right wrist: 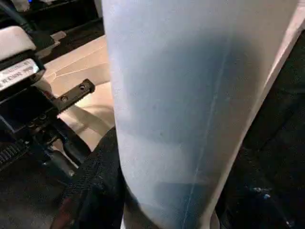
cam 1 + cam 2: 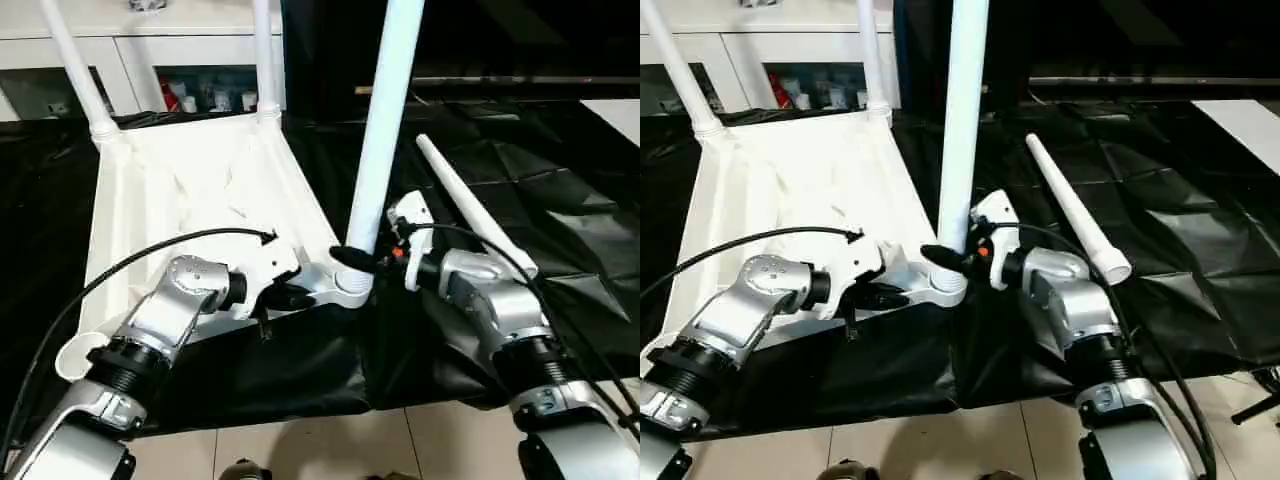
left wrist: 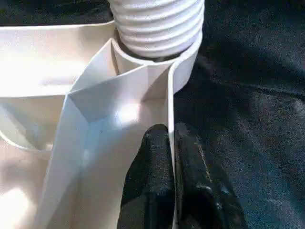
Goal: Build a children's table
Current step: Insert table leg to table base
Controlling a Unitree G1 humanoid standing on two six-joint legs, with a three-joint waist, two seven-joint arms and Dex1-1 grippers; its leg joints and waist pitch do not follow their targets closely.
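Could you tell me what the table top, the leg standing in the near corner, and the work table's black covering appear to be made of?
Table top: probably moulded white plastic, smooth and slightly glossy, with thin ribs.
Upright leg: likely the same plastic, a smooth tube with a threaded end.
Black covering: apparently thin plastic sheeting or coated fabric; it creases and catches the light.

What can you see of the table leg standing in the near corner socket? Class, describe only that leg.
The leg is a long, smooth white tube, plastic by its look, upright and leaning slightly. Its ridged lower end sits in the round corner socket of the upturned table top. The right gripper grasps it just above the socket, black fingers around the tube. Its top runs out of view.
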